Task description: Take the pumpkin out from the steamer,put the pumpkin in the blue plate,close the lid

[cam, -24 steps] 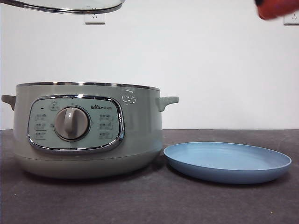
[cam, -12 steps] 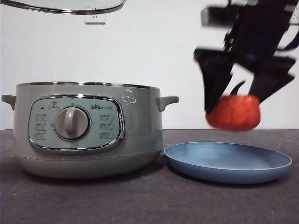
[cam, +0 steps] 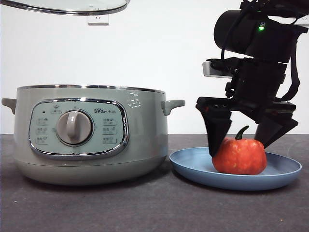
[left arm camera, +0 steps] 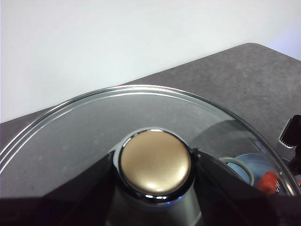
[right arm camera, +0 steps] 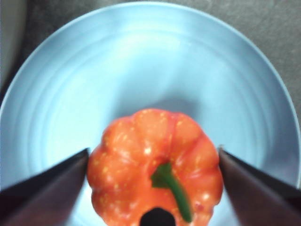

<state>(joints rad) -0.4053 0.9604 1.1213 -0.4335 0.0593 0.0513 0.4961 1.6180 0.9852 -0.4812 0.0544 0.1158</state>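
The orange-red pumpkin sits upright in the blue plate, right of the sage-green steamer. My right gripper reaches down from above with its jaws against both sides of the pumpkin. The right wrist view shows the pumpkin, green stem up, between the jaws of my right gripper over the plate. My left gripper is shut on the knob of the glass lid. It holds the lid high above the open steamer.
The steamer's right handle sticks out close to the plate's left rim. A dark grey tabletop runs in front of both. A white wall with a socket stands behind.
My right gripper has come down from the top right with the pumpkin, which now rests in the blue plate. The lid has stayed still up high.
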